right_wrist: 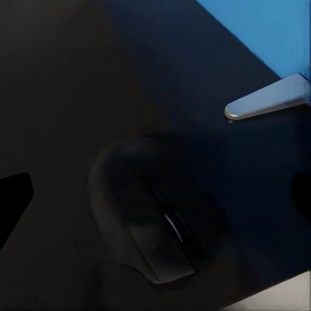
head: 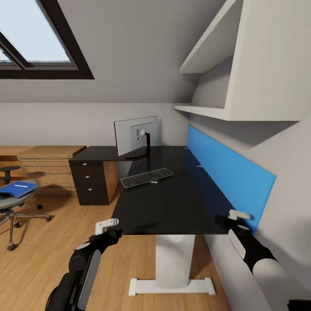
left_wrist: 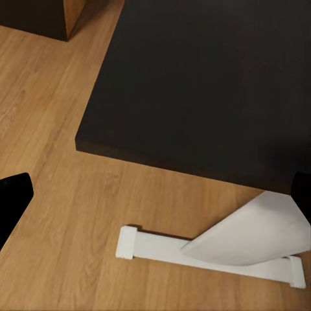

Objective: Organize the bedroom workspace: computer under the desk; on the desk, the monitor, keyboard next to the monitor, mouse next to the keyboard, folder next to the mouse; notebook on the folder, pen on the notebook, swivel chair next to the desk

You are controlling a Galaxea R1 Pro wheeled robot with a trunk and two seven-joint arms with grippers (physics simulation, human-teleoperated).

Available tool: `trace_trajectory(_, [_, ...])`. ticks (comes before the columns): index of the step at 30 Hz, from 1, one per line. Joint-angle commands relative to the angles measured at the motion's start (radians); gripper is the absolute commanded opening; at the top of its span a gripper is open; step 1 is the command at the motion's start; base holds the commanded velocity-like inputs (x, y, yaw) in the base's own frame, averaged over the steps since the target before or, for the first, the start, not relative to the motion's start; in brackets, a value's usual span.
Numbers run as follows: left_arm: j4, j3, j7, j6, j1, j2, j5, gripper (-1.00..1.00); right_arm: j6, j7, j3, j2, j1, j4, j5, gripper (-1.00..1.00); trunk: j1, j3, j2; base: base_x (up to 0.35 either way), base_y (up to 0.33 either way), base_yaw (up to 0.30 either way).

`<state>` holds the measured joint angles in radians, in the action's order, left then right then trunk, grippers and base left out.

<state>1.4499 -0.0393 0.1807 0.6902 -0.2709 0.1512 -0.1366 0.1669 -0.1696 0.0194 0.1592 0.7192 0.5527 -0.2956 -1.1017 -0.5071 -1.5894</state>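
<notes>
Right pincer (right_wrist: pixel 155 188) over rounded matte-black mouse (right_wrist: pixel 152 217) on smooth desk (right_wrist: pixel 65 97)

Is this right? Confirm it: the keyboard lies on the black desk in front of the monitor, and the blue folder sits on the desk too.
One detail is wrong. The keyboard does lie on the desk in front of the monitor, but the folder is not on the desk: the head view shows it on the seat of the swivel chair, off to the left.

Attic home office: skylight (head: pixel 36 39), desk (head: pixel 172 203), monitor (head: pixel 134 134), swivel chair (head: pixel 15 198).
</notes>
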Motion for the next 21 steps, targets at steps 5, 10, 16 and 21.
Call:
trace_trajectory(5, [0.001,0.003,0.006,0.003,-0.001,0.001,-0.012,1.00,0.005,0.004,0.002,0.009,0.004,-0.004,-0.007,1.00,0.000,-0.001,-0.001,0.011,-0.016,0.000])
trace_trajectory(10, [0.000,0.006,0.005,0.003,-0.001,0.000,-0.012,1.00,0.005,0.006,0.002,0.010,0.006,-0.006,-0.007,1.00,0.000,-0.001,-0.001,0.106,-0.088,0.000])
trace_trajectory(16, [-0.002,0.009,0.007,0.005,-0.001,0.000,-0.012,1.00,0.010,0.008,0.004,0.007,0.008,-0.005,-0.008,1.00,0.000,-0.001,-0.001,0.015,-0.012,0.000])
trace_trajectory(21, [-0.002,0.009,0.007,0.004,-0.001,0.000,-0.012,1.00,0.017,0.009,0.005,0.005,0.008,-0.004,-0.008,1.00,0.000,-0.001,-0.001,0.156,0.000,0.000])
